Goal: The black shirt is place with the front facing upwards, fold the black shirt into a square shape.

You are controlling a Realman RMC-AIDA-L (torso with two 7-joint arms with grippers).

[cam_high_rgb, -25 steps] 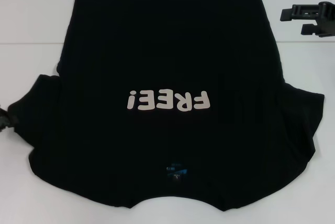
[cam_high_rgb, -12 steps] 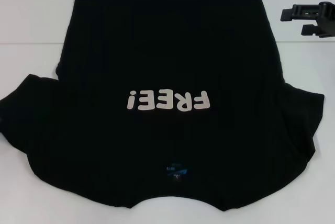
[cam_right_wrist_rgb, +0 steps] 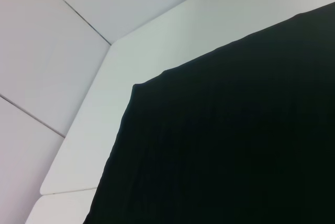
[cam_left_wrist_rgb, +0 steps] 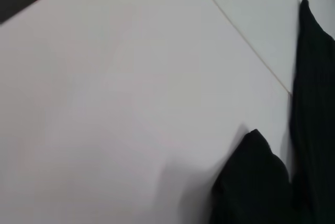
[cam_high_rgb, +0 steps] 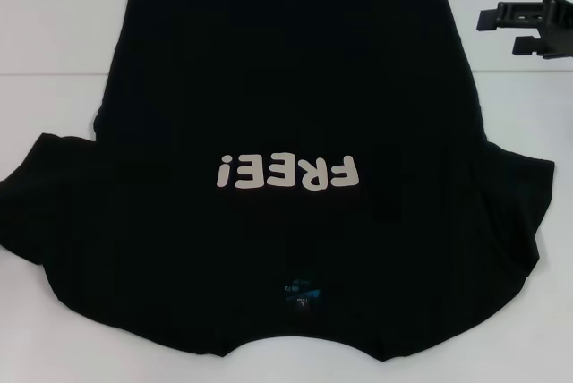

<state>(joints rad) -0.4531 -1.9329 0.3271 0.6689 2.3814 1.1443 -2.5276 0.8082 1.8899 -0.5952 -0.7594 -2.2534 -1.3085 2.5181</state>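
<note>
Shirt position: the black shirt point(cam_high_rgb: 286, 132) lies flat on the white table point(cam_high_rgb: 54, 25), front up, filling most of your head view. Its collar end is nearest the robot and its hem is at the far edge.
Print: the white "FREE!" lettering point(cam_high_rgb: 288, 171) sits mid-chest and reads upside down from the head camera.
Neck label: the small blue label point(cam_high_rgb: 299, 293) shows just inside the collar, near the close edge.
Sleeves: you will find both spread outward, unfolded, one at each side.
Right gripper: the right gripper point(cam_high_rgb: 528, 27) hangs above the table at the far right, just beside the shirt's far corner and clear of the fabric. It has hold of nothing; its fingers stand wide open.
Left gripper: you cannot see it in any view. Its wrist camera shows bare table and the edge of a sleeve point(cam_left_wrist_rgb: 256, 182).
</note>
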